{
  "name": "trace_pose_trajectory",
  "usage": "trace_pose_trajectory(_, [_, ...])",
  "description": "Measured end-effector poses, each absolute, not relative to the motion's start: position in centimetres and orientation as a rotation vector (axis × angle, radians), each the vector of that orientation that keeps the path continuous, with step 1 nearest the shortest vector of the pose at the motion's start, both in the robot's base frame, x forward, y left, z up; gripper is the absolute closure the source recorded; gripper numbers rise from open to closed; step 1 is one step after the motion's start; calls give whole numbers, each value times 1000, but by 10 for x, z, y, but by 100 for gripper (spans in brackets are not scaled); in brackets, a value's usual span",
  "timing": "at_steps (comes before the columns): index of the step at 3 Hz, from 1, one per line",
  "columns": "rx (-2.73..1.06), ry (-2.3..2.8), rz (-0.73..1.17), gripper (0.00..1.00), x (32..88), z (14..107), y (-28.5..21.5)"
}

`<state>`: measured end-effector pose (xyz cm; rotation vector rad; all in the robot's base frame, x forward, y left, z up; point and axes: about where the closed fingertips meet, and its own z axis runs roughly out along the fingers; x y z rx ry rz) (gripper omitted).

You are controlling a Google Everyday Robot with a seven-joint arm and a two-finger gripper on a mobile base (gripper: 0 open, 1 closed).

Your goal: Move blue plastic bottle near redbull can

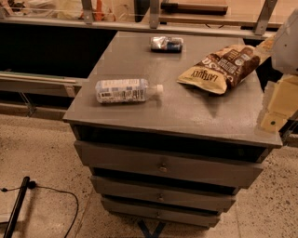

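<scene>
The blue plastic bottle (pixel 122 90) lies on its side at the front left of the grey cabinet top (pixel 186 109), its white cap pointing right. The redbull can (pixel 166 43) lies on its side near the far edge of the top, well behind the bottle. My gripper (pixel 275 108) shows at the right edge of the view as pale yellow blocks, over the front right corner of the cabinet. It is far from both the bottle and the can and holds nothing that I can see.
A brown and yellow chip bag (pixel 222 67) lies at the back right of the top, between the can and my gripper. The cabinet has several drawers (pixel 163 166) below. A black cable (pixel 56 191) lies on the speckled floor at the left. A railing (pixel 153 14) runs behind.
</scene>
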<state>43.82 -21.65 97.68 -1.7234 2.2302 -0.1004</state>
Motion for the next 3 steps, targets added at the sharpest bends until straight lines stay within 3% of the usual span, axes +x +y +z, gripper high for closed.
trace_pose_trajectory(2, [-1713,2227,-92,0,439,979,-215])
trace_pose_trajectory(3, [-1708,2178,11,0,450,977,-196])
